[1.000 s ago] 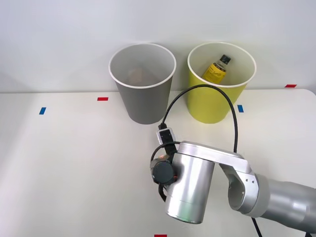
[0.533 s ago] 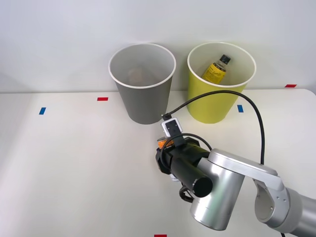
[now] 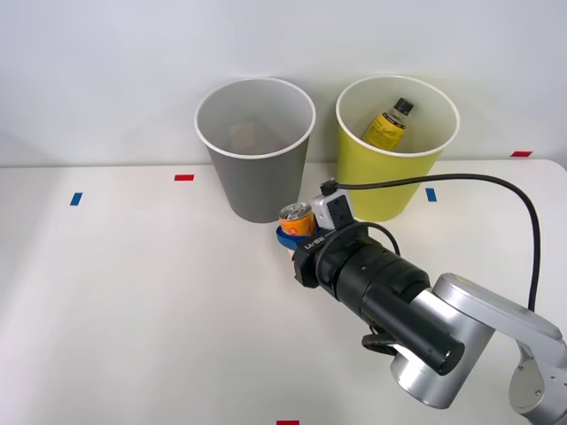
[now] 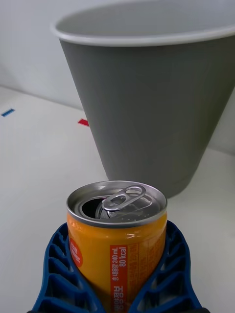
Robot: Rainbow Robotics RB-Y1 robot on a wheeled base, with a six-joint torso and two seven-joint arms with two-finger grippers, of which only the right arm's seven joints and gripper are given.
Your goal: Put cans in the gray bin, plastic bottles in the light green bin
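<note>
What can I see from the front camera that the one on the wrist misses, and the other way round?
Front view alone: the light green bin with a plastic bottle inside, plus the robot's arm. Wrist view alone: the can's opened top with its pull tab, and the label print. Both: the can upright in the blue end effector, the gray bin just beyond it, and the white table.
</note>
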